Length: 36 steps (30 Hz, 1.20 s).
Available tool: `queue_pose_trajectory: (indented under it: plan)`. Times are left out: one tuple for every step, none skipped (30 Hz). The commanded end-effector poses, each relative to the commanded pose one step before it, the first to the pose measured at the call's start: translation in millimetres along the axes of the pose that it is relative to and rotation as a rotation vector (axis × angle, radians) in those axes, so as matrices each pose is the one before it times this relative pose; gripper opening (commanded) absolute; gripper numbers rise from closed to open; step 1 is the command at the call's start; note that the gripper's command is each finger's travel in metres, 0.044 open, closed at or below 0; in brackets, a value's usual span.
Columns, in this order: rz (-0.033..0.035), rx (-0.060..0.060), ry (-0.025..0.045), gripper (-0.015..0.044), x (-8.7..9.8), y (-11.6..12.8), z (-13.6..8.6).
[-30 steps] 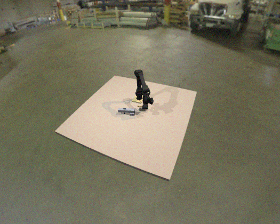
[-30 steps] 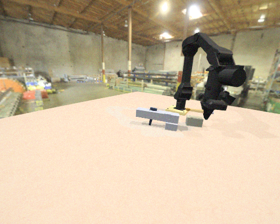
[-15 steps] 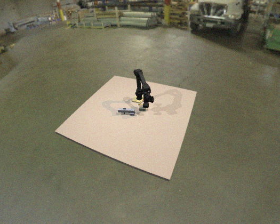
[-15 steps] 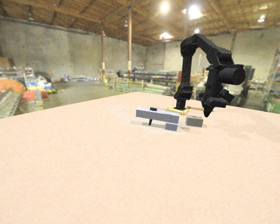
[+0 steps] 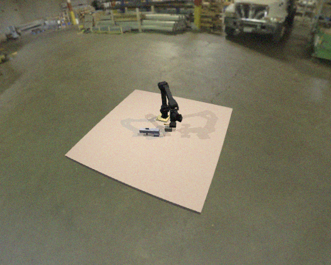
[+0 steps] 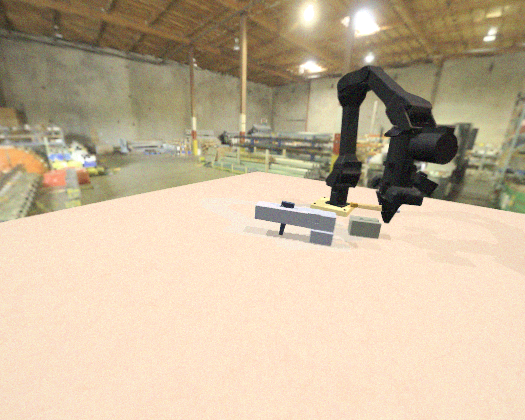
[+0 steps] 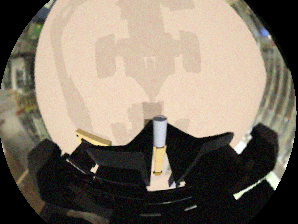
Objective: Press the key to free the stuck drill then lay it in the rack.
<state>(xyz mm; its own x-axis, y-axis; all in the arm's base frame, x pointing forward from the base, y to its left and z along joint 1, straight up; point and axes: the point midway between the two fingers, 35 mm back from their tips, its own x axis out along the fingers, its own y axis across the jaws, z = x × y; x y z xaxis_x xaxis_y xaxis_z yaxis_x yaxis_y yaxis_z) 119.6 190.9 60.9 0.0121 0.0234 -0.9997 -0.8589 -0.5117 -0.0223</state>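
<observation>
My gripper (image 5: 173, 125) (image 6: 388, 218) (image 7: 159, 142) is shut on the drill (image 5: 166, 124) (image 6: 367, 206) (image 7: 159, 160), a thin rod with a yellow shaft and a grey end. The drill lies roughly level between the fingers, above the mat. The blue-grey beam (image 5: 149, 130) (image 6: 294, 216) stands to the left in the top and exterior views, apart from the drill. A dark key (image 6: 288, 204) shows on top of the beam, with a dark leg below. A small grey-green block (image 5: 168, 129) (image 6: 364, 227), seemingly the rack, sits just below and beside the fingers. Whether it has a groove cannot be told.
The arm's yellow base plate (image 5: 161, 118) (image 6: 319, 204) (image 7: 94, 137) is behind the beam and the block. The beam has a lower block (image 6: 321, 237) under its right end. The arm stands on a pale square mat (image 5: 140, 161) (image 6: 242, 310).
</observation>
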Motion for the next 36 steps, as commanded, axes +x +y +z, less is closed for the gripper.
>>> queue_pose_trajectory:
  plan:
    - [0.00174,0.0025,0.00113,0.0000,8.25,-0.16,0.34]
    - [0.00000,0.0000,0.00000,0.0000,-0.24,0.01,-0.03]
    - [0.00000,0.0000,0.00000,0.0000,0.19,0.00,-0.02]
    - [0.00000,0.0000,0.00000,0.0000,0.36,0.01,-0.02]
    - [0.00001,0.0000,0.00000,0.0000,0.53,0.03,-0.03]
    - [0.00001,0.0000,0.00000,0.0000,0.67,0.03,-0.03]
    - [0.00001,0.0000,0.00000,0.0000,0.78,0.02,-0.03]
    - [0.00001,0.0000,0.00000,0.0000,1.05,0.01,-0.02]
    - [0.00001,0.0000,0.00000,0.0000,1.19,-0.01,-0.01]
    - [0.00000,0.0000,0.00000,0.0000,1.21,-0.02,0.00]
    - [0.00000,0.0000,0.00000,0.0000,1.17,-0.03,0.00]
    - [0.00001,0.0000,0.00000,0.0000,1.43,-0.02,0.00]
    - [0.00001,0.0000,0.00000,0.0000,1.44,-0.01,0.00]
    - [0.00001,0.0000,0.00000,0.0000,1.30,-0.01,0.00]
    - [0.00001,0.0000,0.00000,0.0000,1.22,-0.01,0.00]
    - [0.00001,0.0000,0.00000,0.0000,1.20,-0.01,0.00]
    - [0.00001,0.0000,0.00000,0.0000,1.22,0.00,0.00]
    - [0.00001,0.0000,0.00000,0.0000,1.24,0.00,-0.01]
    - [0.00001,0.0000,0.00000,0.0000,1.24,0.01,-0.01]
    - [0.00001,0.0000,0.00000,0.0000,1.18,-0.01,0.06]
    - [0.00000,0.0000,-0.00001,0.0000,1.08,-0.10,0.11]
    - [0.00000,0.0000,-0.00001,0.0000,0.99,-0.11,0.13]
    - [0.00000,0.0000,-0.00001,0.0000,0.92,-0.12,0.13]
    - [0.00000,0.0000,-0.00001,0.0000,0.86,-0.12,0.14]
    - [0.00000,0.0000,-0.00001,0.0000,0.84,-0.11,0.13]
    - [0.00000,0.0000,-0.00001,0.0000,0.81,-0.10,0.12]
    - [0.00000,0.0000,-0.00001,0.0000,0.79,-0.09,0.11]
    - [0.00000,0.0000,-0.00001,0.0000,0.75,-0.07,0.09]
    - [0.00000,0.0000,-0.00001,0.0000,1.00,-0.07,0.09]
    - [0.00000,0.0000,0.00000,0.0000,0.90,-0.04,0.05]
    - [0.00000,0.0000,0.00000,0.0000,0.74,-0.02,0.02]
    - [0.00002,0.0000,0.00001,0.0000,0.56,0.13,-0.12]
    - [0.00002,0.0000,0.00002,0.0000,0.41,0.17,-0.17]
    - [0.00003,0.0000,0.00003,0.0000,0.47,0.26,-0.27]
    - [0.00002,0.0000,0.00002,0.0000,0.28,0.18,-0.21]
    - [0.00001,0.0000,0.00002,0.0000,0.19,0.13,-0.17]
